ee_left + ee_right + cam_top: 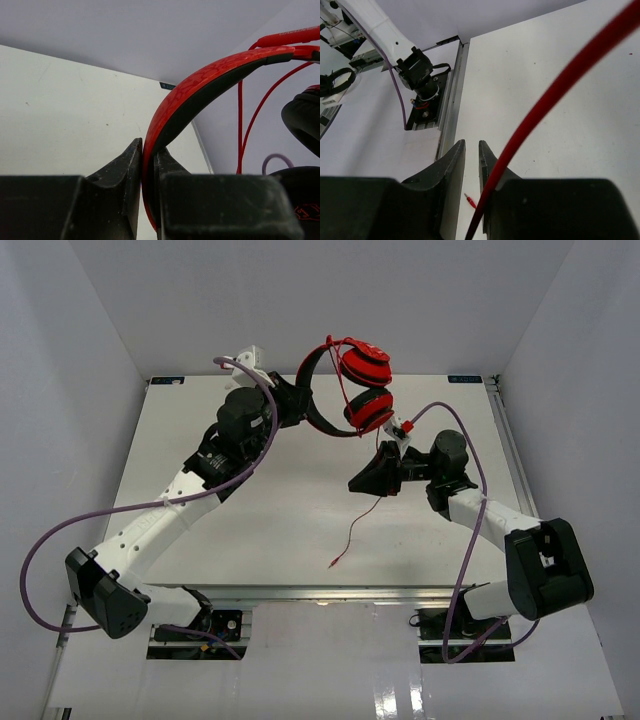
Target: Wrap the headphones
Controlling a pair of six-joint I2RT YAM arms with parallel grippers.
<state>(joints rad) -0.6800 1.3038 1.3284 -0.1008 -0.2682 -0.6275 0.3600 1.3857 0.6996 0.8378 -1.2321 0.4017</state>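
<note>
Red headphones (365,365) hung above the tabletop (300,520) toward 12 o'clock, close to the back wall (300,300), and were held by the left fingers (297,400). The cord (349,535) trailed past the right fingers (362,482) to its plug (332,564) at 6 o'clock, near the front edge, where it could snag.

Left wrist: the fingers were clenched on the headband (200,90); a hard twist might lever it loose.

Right wrist: the fingers stood nearly together with the cord crossing one. Whether it was pinched, I cannot tell. Bare tabletop lay open toward 1 o'clock.
</note>
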